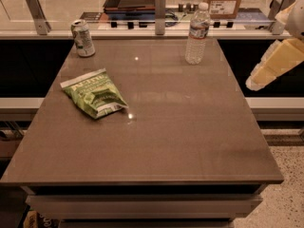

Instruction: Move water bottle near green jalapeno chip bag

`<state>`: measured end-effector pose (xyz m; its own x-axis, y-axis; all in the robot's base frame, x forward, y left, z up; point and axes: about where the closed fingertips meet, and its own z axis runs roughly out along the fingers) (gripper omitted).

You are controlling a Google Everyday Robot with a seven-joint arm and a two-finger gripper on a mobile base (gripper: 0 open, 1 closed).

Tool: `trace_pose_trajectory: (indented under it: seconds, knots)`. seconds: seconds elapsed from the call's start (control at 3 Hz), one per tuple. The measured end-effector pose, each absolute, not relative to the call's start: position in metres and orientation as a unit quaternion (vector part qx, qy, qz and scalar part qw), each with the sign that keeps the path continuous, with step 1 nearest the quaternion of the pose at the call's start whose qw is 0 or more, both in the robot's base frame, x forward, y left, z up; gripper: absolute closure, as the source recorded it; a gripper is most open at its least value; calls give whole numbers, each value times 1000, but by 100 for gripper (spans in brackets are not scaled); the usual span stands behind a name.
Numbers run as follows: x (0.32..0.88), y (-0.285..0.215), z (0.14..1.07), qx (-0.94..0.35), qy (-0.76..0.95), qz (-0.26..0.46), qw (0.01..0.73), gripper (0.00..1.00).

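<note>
While the gripper (255, 82) hangs in the air beyond the right edge of the surface (190, 141), its jaws are spread wide. The water bottle (197, 34) stands upright at the far edge, apart from the gripper. The green jalapeno chip bag (95, 94) lies flat on the left part, well apart from the bottle.
</note>
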<state>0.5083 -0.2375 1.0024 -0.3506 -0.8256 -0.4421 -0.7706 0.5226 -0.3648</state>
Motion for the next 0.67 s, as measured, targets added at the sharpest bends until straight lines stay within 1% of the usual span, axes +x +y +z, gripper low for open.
trace_pose_trajectory:
  seconds: [0.67]
  knots:
    - [570,-242,1006,-418,818,-32,394,0]
